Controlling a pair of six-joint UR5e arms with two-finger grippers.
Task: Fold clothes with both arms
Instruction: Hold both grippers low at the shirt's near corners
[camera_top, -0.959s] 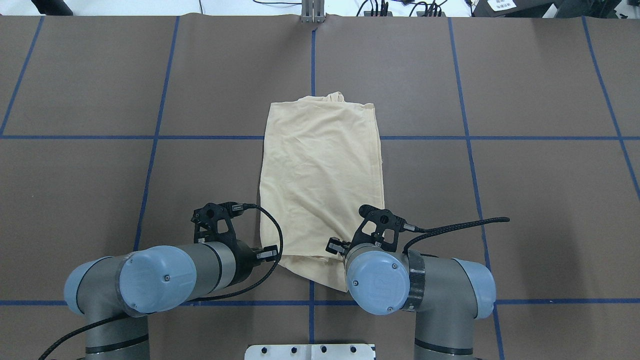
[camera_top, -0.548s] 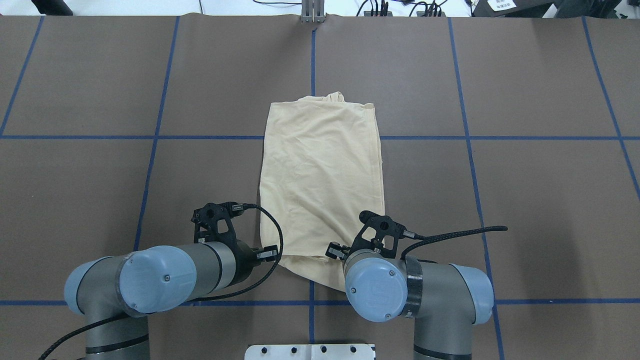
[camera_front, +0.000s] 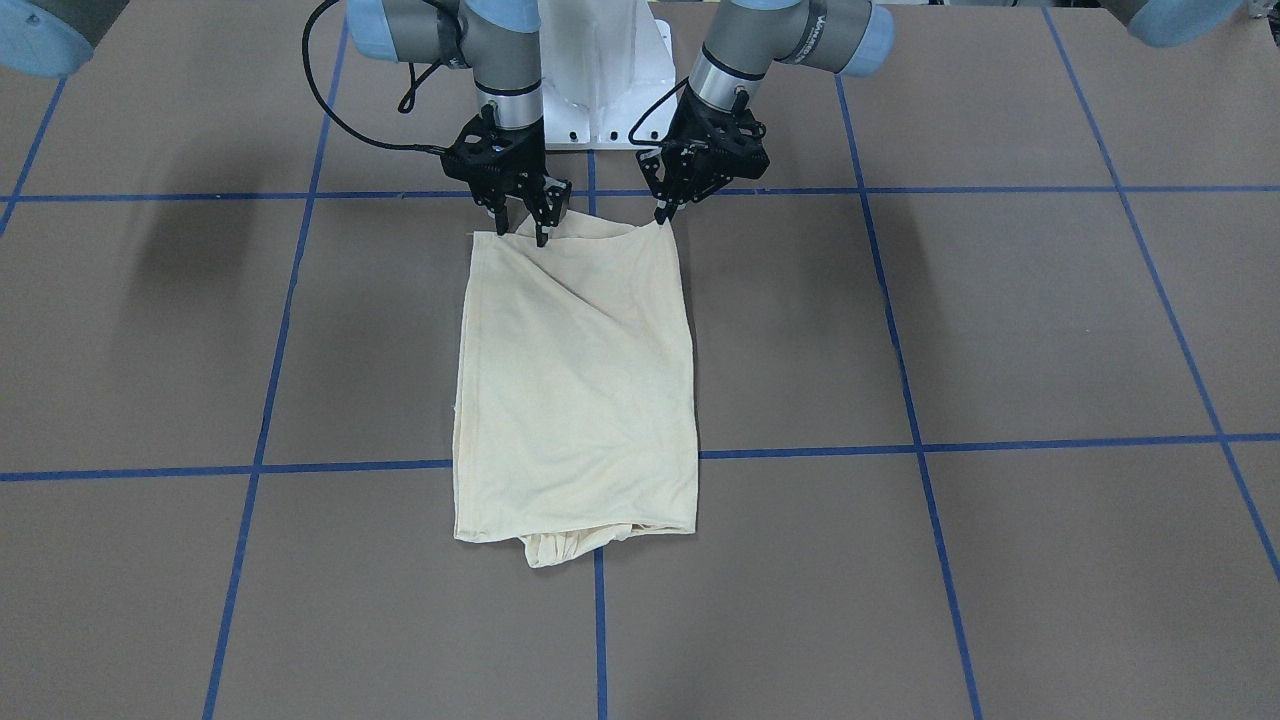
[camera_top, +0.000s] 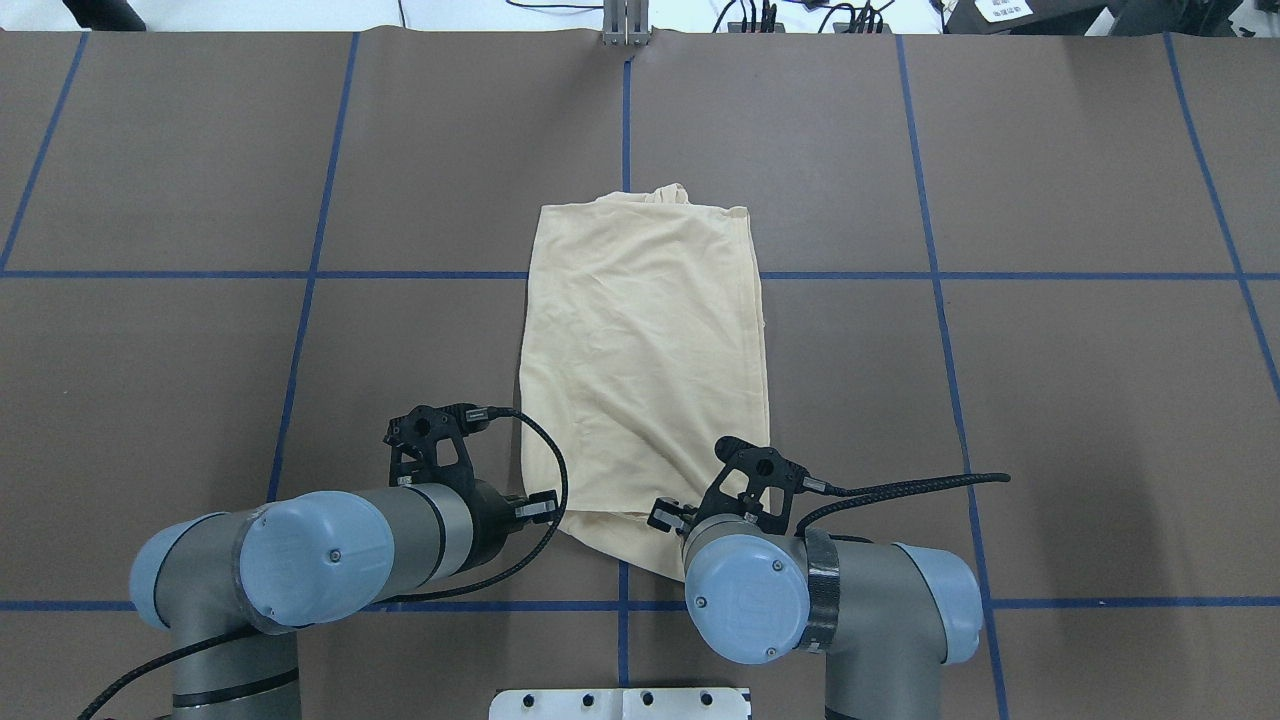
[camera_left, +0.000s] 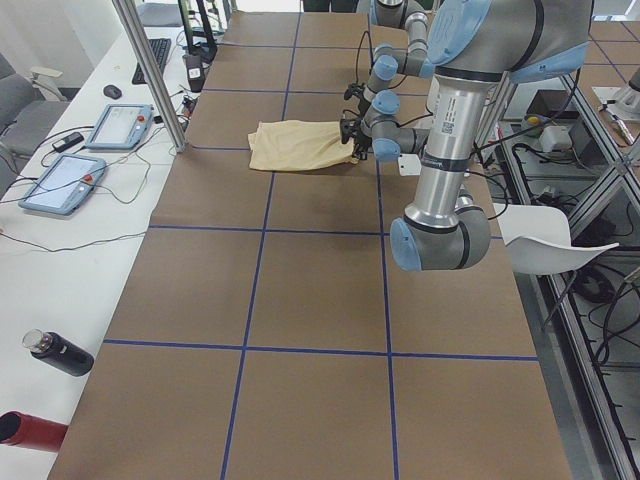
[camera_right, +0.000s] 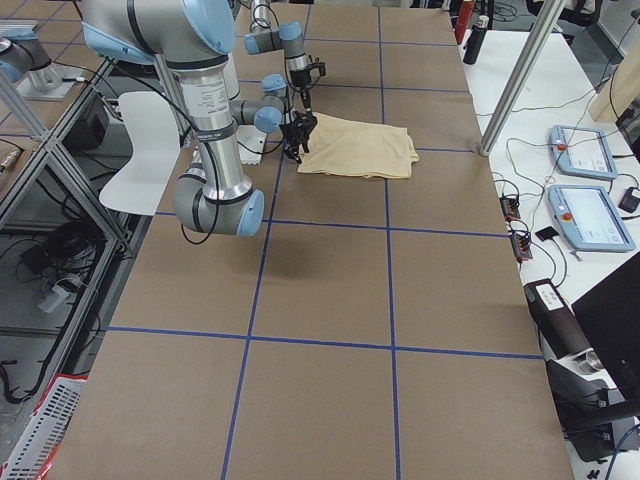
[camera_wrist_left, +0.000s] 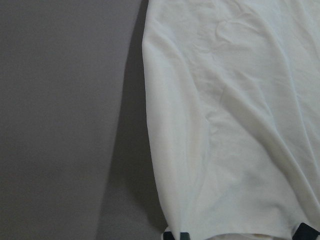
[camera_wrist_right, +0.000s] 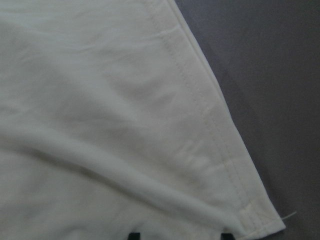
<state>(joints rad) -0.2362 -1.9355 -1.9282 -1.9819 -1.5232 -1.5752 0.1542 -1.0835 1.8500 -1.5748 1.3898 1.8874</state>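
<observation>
at the near corners of the t-shirt (camera_front: 575, 370), the left end effector (camera_front: 662, 213) is clamped on fabric and the right end effector (camera_front: 520, 225) is still open. thin and limp, it will sag; corner grips suit it.

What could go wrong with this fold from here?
1. The left gripper seems to pinch only the very corner of the shirt; it may slip out on lifting.
2. The right gripper sits inboard of its corner, so that corner could droop, skewing the fold.
3. Bunched fabric at the far edge may leave a lump.
</observation>
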